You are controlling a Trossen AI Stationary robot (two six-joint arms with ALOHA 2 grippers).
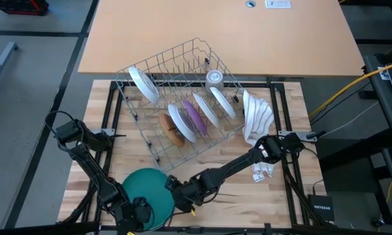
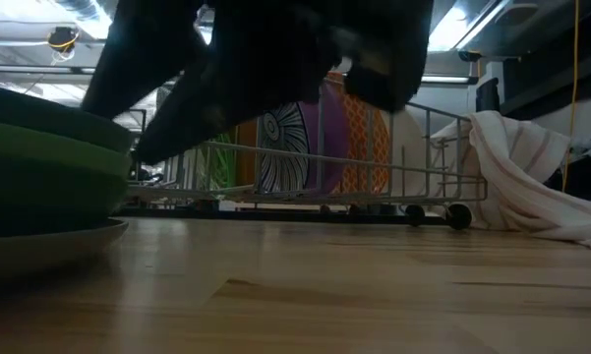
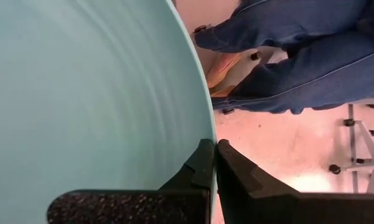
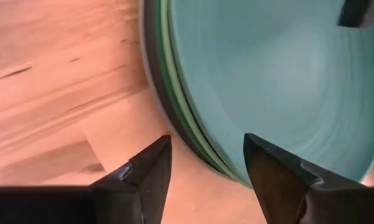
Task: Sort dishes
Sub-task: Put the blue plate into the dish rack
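At the surface's near edge, around 7 o'clock from the wire rack, sits the stack of big dishes with the teal plate on top, green and grey rims under it per right wrist view. Left pincer is shut on the teal plate's rim at the stack's 7 o'clock side, fingers pinched tight with rim between. Right pincer has fingers half open, holds nothing, sits just beside the stack at its 3 o'clock edge, jaws pointing at the rims. Remaining small dishes stand upright in the rack: white plate, purple plate, brown plate, all toward 12–1 o'clock from the right pincer. Judgement: right arm is nearer the rack and free, so the next pick likely falls to it.
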